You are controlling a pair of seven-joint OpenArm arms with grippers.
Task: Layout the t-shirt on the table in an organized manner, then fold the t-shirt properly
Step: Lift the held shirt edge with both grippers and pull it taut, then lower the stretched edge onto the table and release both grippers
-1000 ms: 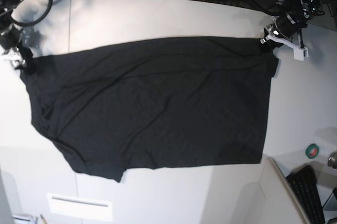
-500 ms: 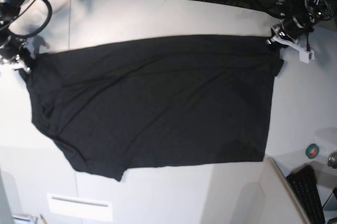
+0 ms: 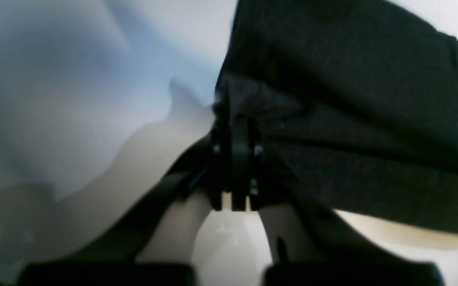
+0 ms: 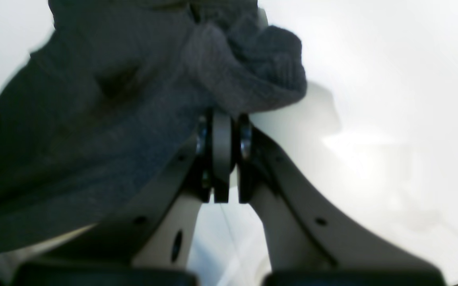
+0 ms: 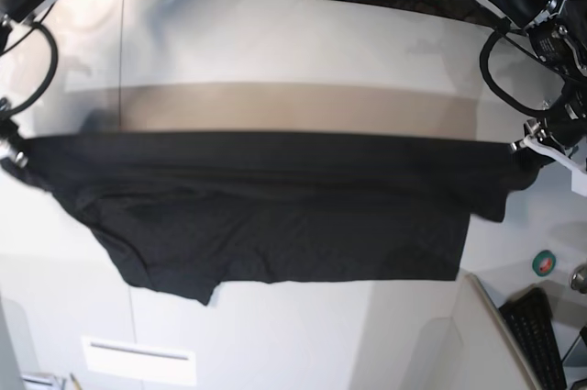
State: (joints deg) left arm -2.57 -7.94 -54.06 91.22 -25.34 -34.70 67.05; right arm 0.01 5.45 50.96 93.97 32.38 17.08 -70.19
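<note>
the left tool (image 3: 235, 119) has its jaws together, clamped on a bunched corner of the black t-shirt (image 3: 352, 119); in the left wrist view the cloth spreads up and to the right of the jaws, with the pale bench (image 3: 74, 79) to the left and a soft shadow of the tool falling on it; in the base view this tool (image 5: 530, 144) sits at the right end of the cloth, near the bench's right side.

the right tool (image 4: 222, 115) is likewise closed tight on a gathered lump of the t-shirt (image 4: 94, 119), the fabric bulging just above the jaws and trailing down to the left; the white bench (image 4: 372, 119) shows bright to the right; in the base view this tool (image 5: 13, 153) is at the far left end of the cloth.

between the two tools the t-shirt (image 5: 275, 216) is stretched in a taut, nearly straight upper edge across the width of the bench (image 5: 275, 41); a band of shadow lies on the bench just beyond that edge; the lower part of the cloth lies on the bench, its bottom edge uneven, with a corner hanging lower at the left; a green roll of tape (image 5: 545, 262) and a black keyboard (image 5: 539, 335) sit at the lower right, apart from the cloth.
</note>
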